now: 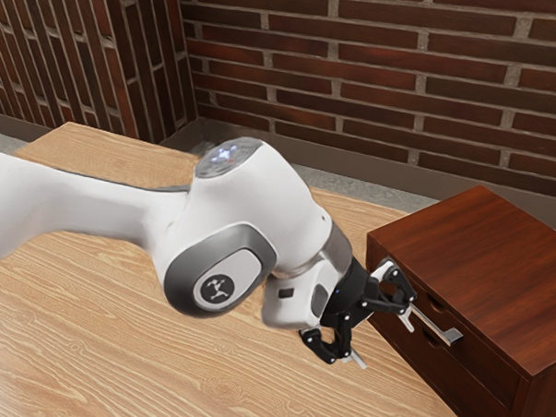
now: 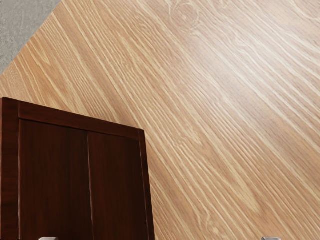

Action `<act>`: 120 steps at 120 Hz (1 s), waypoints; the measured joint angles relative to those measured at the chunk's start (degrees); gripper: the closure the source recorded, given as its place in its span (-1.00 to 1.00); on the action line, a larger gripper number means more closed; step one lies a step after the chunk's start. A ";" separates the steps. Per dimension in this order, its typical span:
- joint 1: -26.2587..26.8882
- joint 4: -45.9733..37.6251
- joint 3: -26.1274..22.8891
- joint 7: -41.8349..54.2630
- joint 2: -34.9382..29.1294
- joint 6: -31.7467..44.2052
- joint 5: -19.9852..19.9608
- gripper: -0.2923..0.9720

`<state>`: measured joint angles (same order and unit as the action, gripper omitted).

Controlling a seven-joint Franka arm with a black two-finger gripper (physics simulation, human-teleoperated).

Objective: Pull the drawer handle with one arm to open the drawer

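A dark red-brown wooden cabinet (image 1: 482, 300) stands on the table at the exterior view's right. Its top drawer front (image 1: 438, 349) lies flush with the cabinet face and carries a silver handle (image 1: 439, 326). My black gripper (image 1: 383, 335) hangs just to the handle's left, open, with its fingers spread wide. The upper finger (image 1: 399, 289) sits close to the handle's near end; I cannot tell whether it touches. The lower finger (image 1: 338, 348) is over the table, apart from the cabinet. In the wrist view the cabinet front (image 2: 75, 180) with its two panels lies ahead of the hand.
The light wooden table (image 1: 115, 349) stretches wide to the exterior view's left and front. A brick wall (image 1: 404, 75) runs behind, with grey floor (image 2: 20, 25) beyond the table's edge. My white arm (image 1: 231, 234) crosses the table's middle.
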<state>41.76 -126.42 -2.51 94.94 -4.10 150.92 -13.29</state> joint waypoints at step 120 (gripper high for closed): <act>-1.69 7.87 4.03 -5.79 14.62 11.10 2.98 0.08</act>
<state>40.07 -118.56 1.52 89.15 10.51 162.01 -10.31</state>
